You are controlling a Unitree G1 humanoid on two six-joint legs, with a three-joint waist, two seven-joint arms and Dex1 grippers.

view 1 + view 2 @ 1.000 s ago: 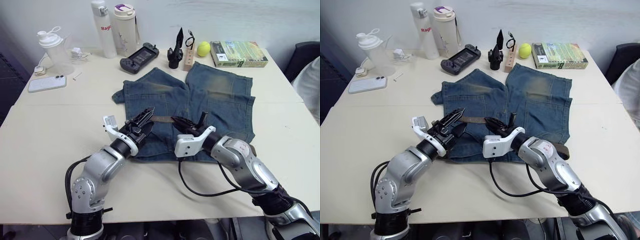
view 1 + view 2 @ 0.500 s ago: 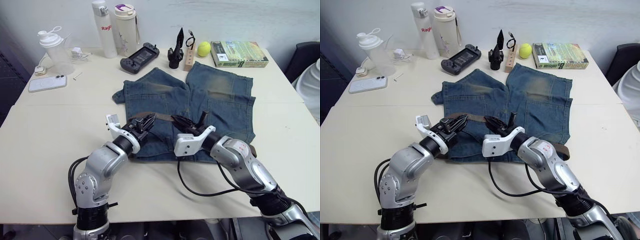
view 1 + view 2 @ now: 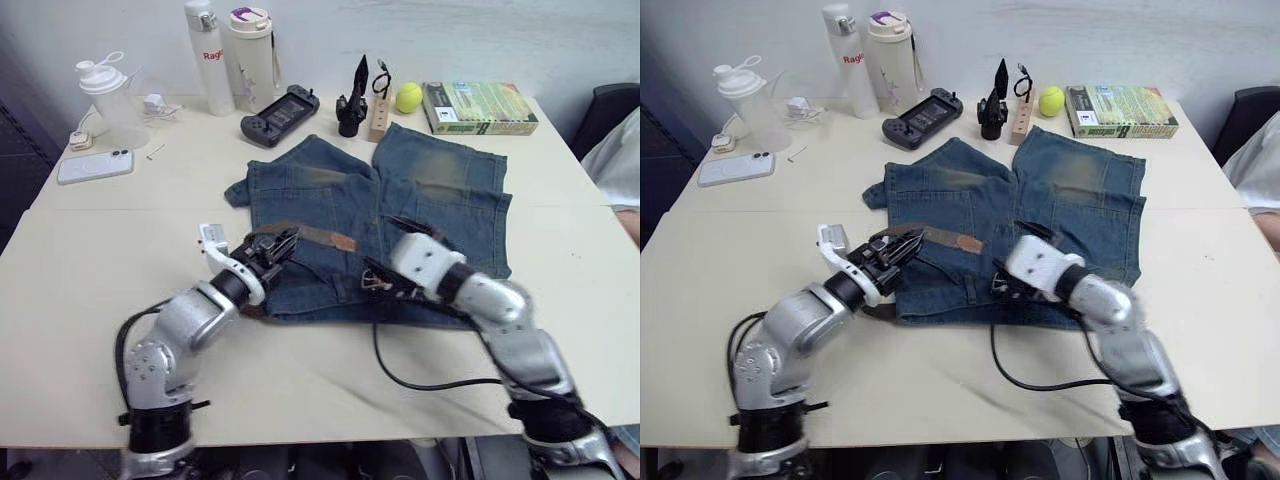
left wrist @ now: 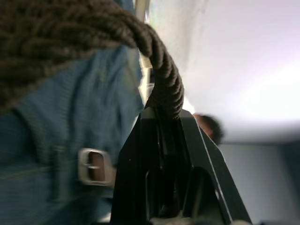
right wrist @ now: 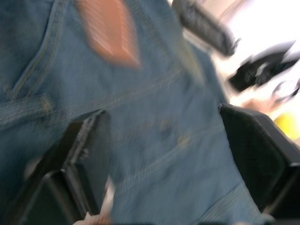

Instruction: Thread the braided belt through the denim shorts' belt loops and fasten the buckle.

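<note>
- Reaching low over the table (image 3: 90, 250), left gripper (image 3: 272, 247) clamped on the belt (image 3: 300, 233) at the waist edge of the shorts (image 3: 440, 200).
- Hovering above the shorts' middle, right gripper (image 5: 164, 154) spread wide, pinching nothing.
- Held up above the denim, leather tip (image 3: 340, 242) pointing toward the right gripper.
- Showing beside the left fingers (image 4: 161, 154), buckle (image 4: 95, 166) on denim.
</note>
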